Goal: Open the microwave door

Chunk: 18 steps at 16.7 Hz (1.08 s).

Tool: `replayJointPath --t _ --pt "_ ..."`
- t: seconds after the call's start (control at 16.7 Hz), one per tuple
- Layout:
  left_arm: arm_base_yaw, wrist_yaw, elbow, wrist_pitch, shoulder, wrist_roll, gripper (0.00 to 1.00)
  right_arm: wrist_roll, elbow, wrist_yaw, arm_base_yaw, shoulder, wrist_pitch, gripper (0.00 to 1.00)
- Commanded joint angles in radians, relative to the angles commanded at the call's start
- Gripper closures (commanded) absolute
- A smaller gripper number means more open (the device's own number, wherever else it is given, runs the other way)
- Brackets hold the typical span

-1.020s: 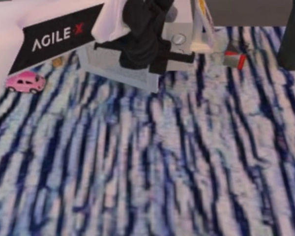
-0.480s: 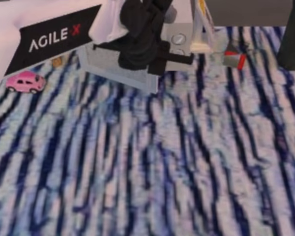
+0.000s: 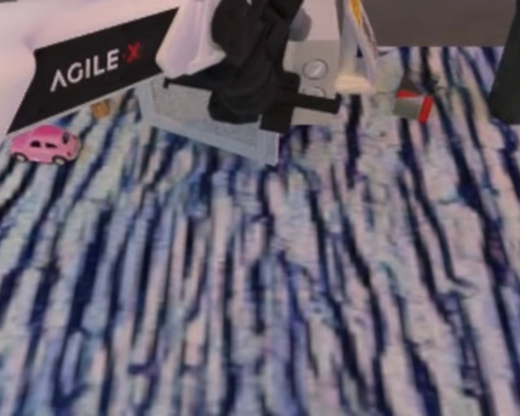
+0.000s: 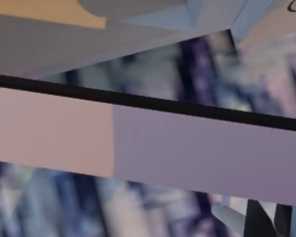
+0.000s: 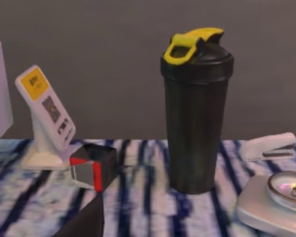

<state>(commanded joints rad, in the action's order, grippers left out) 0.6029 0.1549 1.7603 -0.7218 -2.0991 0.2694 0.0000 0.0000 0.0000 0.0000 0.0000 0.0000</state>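
Note:
The light grey microwave point(image 3: 316, 48) stands at the table's far edge in the top view, its two silver knobs point(image 3: 315, 69) showing. The microwave door point(image 3: 191, 121) is swung out at an angle over the striped cloth. My left gripper point(image 3: 282, 108) is black, sits at the door's free edge next to the knob panel, and is shut on it. In the left wrist view a broad flat band point(image 4: 187, 153) crosses close up, with dark fingers point(image 4: 259, 222) at one corner. My right arm point(image 3: 516, 61) is parked at the far right, its gripper open and empty.
A pink toy car point(image 3: 43, 145) lies at the far left. A white card stand point(image 3: 357, 52) and a red and black box point(image 3: 413, 104) stand right of the microwave. The right wrist view shows a black shaker bottle point(image 5: 196, 113), a stapler point(image 5: 269, 145) and a scale point(image 5: 278, 197).
The left arm and the door's outer end shifted slightly to the left a second ago. Nothing has visibly moved in the last half second.

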Motion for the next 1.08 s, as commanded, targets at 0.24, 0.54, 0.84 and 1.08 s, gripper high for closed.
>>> replayJointPath --t 0.24,0.54,0.84,1.08 --pt "0.000 0.000 0.000 0.000 0.000 0.000 1.00 0.000 0.000 0.000 0.000 0.000 0.000 0.00" --pt "0.000 0.000 0.000 0.000 0.000 0.000 1.00 0.000 0.000 0.000 0.000 0.000 0.000 0.00" --pt "-0.006 -0.029 -0.055 0.024 0.034 -0.044 1.00 0.000 0.000 0.000 0.000 0.000 0.000 0.00" --pt "-0.024 -0.064 -0.132 0.057 0.086 -0.115 1.00 0.000 0.000 0.000 0.000 0.000 0.000 0.00"
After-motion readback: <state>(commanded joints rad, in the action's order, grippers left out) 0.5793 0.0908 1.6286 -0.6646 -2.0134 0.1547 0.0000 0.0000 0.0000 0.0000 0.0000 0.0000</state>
